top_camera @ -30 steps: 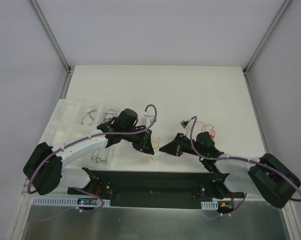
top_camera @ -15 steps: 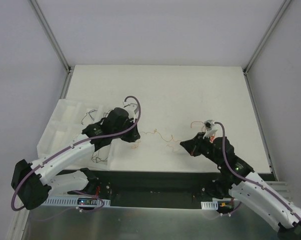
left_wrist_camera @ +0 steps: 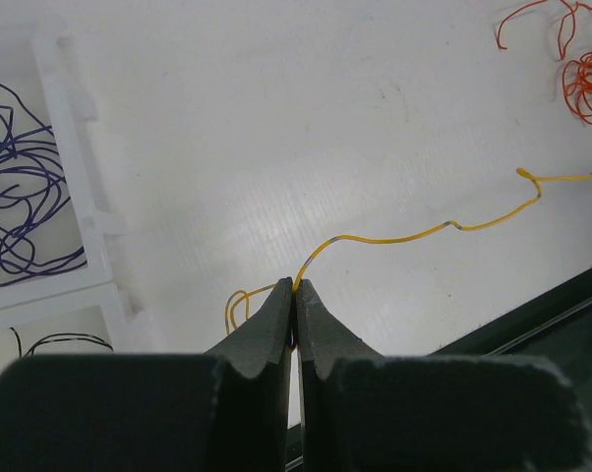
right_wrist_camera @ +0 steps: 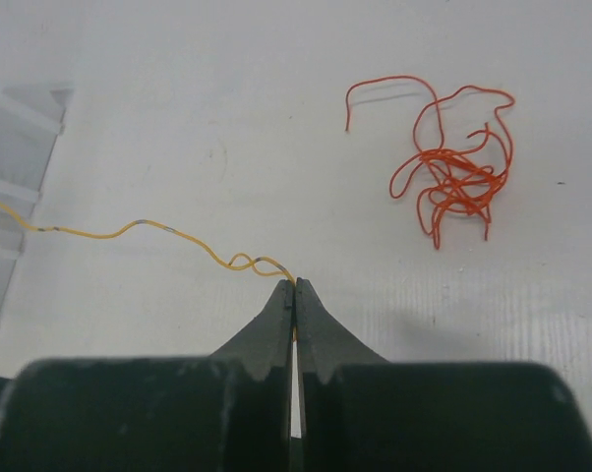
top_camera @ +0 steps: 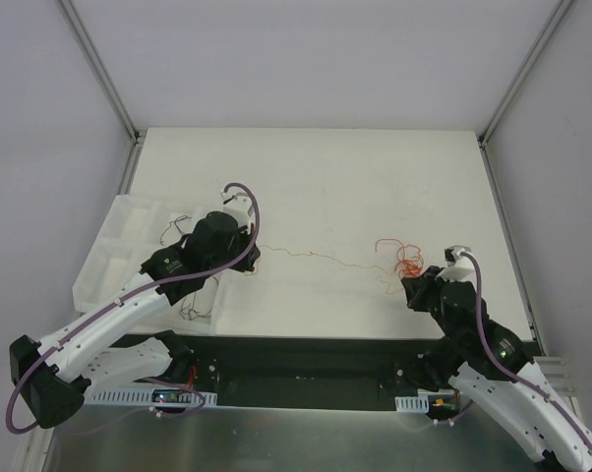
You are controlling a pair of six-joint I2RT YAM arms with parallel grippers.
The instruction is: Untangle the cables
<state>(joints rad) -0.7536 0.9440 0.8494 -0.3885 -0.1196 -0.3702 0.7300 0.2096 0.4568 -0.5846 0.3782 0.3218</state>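
Now the left claw [left_wrist_camera: 296, 292] and the right claw [right_wrist_camera: 296, 287] each pinch an end of one yellow wire [left_wrist_camera: 394, 237], strung across the table [top_camera: 375, 177] between them, orange tangle [right_wrist_camera: 451, 167] lying near the right end. Pull wider and that thin strand could snap or slip free.

Cable [left_wrist_camera: 384, 238] between left gripper [left_wrist_camera: 296, 287] and right gripper [right_wrist_camera: 296, 285], tangle [right_wrist_camera: 453, 177] just beyond.

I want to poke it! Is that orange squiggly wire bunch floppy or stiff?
Probably bendy but springy: the orange wire bunch lies in tight curls. Likely very light, being so thin, so a poke might slide the whole bunch along the table.
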